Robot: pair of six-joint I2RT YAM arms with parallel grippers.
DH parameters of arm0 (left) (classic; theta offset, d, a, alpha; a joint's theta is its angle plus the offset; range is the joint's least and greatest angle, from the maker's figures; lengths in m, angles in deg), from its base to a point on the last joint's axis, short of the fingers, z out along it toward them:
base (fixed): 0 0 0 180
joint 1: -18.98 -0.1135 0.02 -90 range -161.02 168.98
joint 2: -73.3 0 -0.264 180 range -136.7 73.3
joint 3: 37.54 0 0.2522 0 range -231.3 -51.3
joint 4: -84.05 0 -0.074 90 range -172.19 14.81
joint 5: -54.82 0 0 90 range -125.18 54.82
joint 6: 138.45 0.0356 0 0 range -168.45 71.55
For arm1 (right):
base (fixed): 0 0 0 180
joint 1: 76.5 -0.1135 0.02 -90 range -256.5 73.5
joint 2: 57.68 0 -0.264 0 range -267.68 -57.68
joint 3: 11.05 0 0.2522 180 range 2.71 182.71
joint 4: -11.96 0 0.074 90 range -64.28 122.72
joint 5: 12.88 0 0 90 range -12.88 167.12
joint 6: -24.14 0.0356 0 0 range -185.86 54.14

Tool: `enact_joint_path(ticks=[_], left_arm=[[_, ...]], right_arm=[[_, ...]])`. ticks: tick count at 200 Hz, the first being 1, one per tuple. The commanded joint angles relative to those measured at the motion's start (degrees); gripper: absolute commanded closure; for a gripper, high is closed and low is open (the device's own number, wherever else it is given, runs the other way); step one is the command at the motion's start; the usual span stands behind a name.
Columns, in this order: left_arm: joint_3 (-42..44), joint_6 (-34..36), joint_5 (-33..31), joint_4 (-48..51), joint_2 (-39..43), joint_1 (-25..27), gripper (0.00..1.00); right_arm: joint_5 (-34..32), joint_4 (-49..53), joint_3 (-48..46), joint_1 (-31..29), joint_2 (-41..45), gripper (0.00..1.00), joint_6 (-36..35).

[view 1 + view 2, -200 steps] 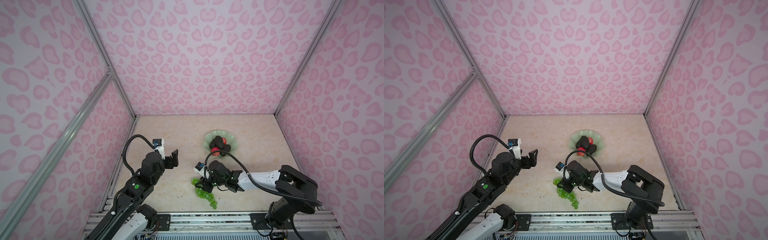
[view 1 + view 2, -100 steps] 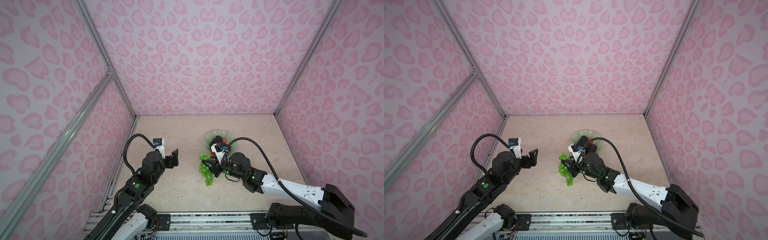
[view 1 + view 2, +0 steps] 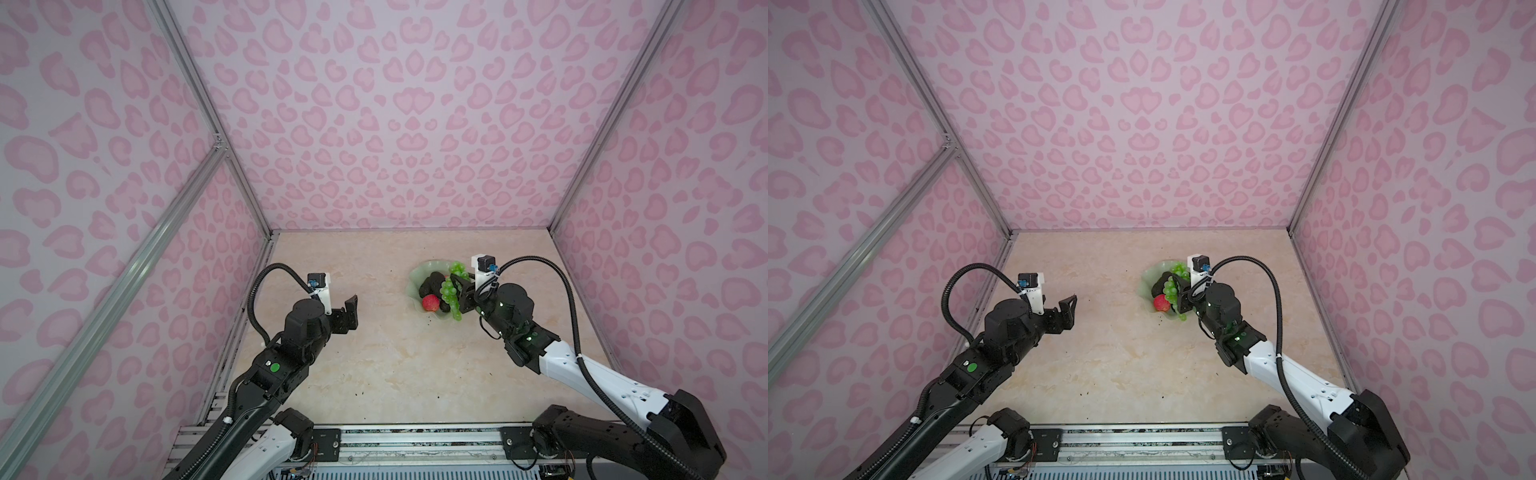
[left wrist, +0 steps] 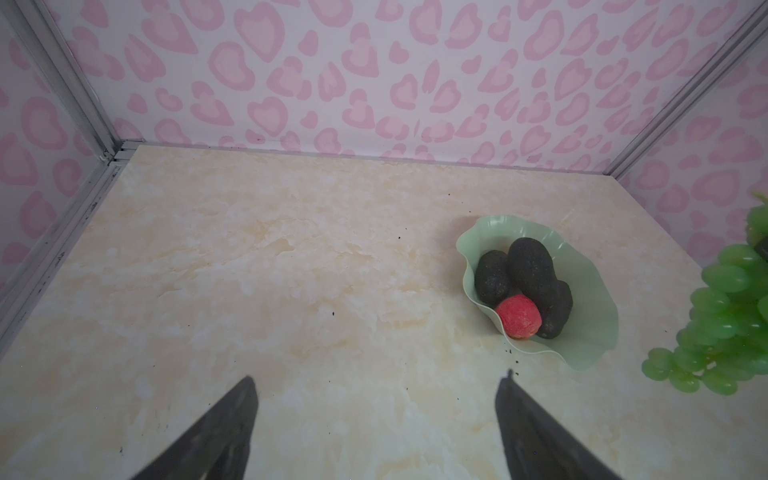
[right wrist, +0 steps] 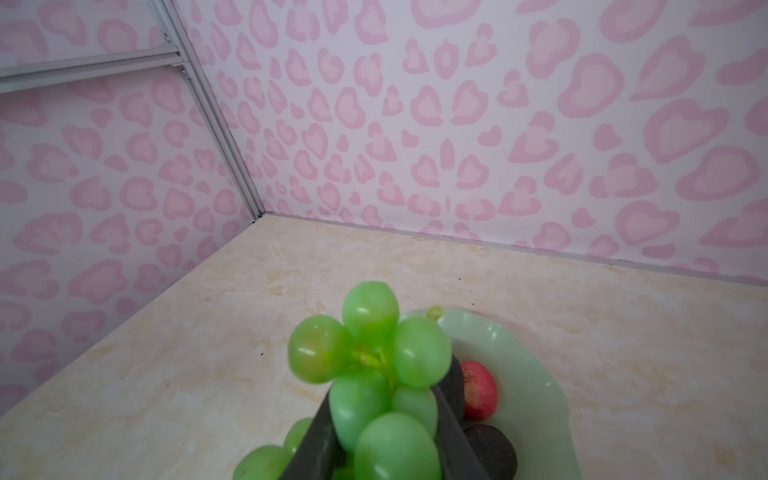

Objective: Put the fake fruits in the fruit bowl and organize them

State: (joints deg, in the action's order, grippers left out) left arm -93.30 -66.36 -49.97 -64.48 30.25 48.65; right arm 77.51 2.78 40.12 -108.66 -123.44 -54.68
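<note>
The pale green fruit bowl sits right of centre on the table. It holds three dark avocados and two red fruits. My right gripper is shut on the green grape bunch. The bunch hangs over the bowl's right side, above the fruit. My left gripper is open with nothing in it, above the table left of the bowl.
Pink patterned walls with aluminium posts close in the marbled table on three sides. A metal rail runs along the front edge. Small dark specks lie on the table near the bowl.
My right gripper has lifted the grape bunch off the table at the front and carried it back and to the right, over the bowl. The left arm has not moved.
</note>
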Motion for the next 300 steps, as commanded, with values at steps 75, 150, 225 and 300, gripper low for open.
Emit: enact_joint_path(ticks=[75,150,225,300], left_arm=[[-1.95,0.04,0.99,-2.92,-3.07,-0.05,0.10],[-4.03,1.34,0.80,-2.55,-4.54,-0.05,0.10],[-3.44,2.32,-1.59,-3.29,-4.22,-0.22,0.10],[5.79,6.04,-17.65,-17.92,-2.30,-5.39,0.02]], right_arm=[[1.66,-13.51,3.91,8.53,-21.28,0.69,-1.01],[4.54,-33.46,5.54,10.63,-36.63,0.30,2.64],[3.17,-29.09,8.02,10.63,-30.51,0.02,-1.97],[-8.30,-0.75,1.48,10.72,-3.00,0.01,-4.01]])
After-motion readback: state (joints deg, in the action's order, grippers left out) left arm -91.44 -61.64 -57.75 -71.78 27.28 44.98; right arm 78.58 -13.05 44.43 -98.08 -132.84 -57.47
